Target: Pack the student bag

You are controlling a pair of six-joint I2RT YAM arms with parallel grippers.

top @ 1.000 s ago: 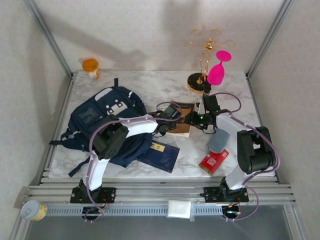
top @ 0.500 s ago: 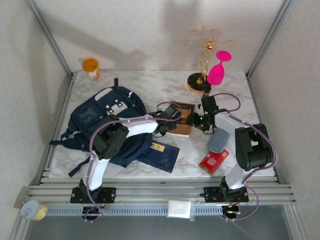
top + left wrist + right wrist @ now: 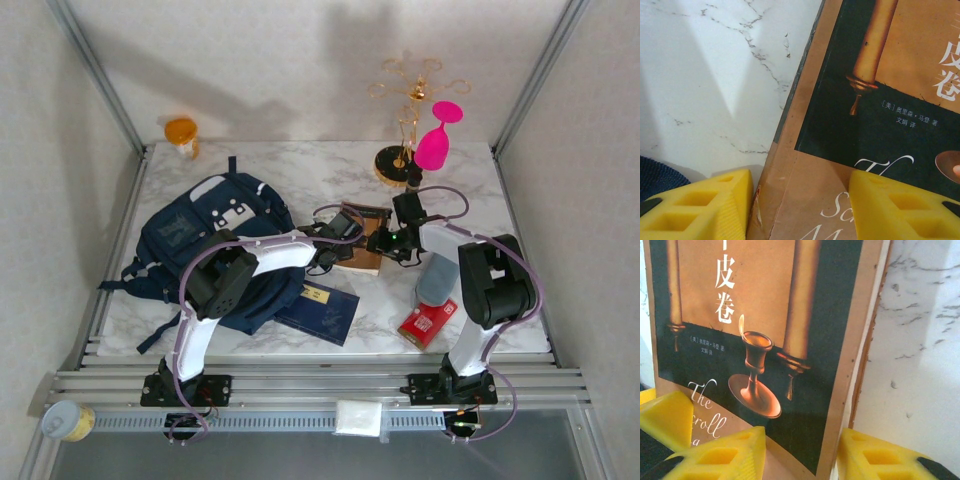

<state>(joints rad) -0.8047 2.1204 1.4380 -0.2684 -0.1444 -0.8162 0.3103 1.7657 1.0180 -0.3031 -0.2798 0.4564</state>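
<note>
The student bag [image 3: 205, 245], navy with white patches, lies at the table's left. A brown book with a dark scroll-and-goblet cover [image 3: 364, 242] lies flat to its right. My left gripper [image 3: 343, 228] is open over the book's left side. In the left wrist view the book [image 3: 870, 100] has its left edge between the jaws of the left gripper [image 3: 800, 210]: one yellow finger [image 3: 695, 205] is over the marble, the other rests over the cover. My right gripper [image 3: 386, 240] is open on the opposite side. Its jaws [image 3: 802, 455] straddle the right edge of the book [image 3: 765, 315].
A dark blue book [image 3: 320, 310] lies partly under the bag's near edge. A red box [image 3: 428, 322] and a grey object [image 3: 438, 280] sit under the right arm. A pink goblet [image 3: 438, 140], a gold stand [image 3: 405, 110] and an orange jar [image 3: 182, 133] stand at the back.
My right gripper has come down over the brown book's right edge, and its arm has swung inward. The left arm and the bag have not moved.
</note>
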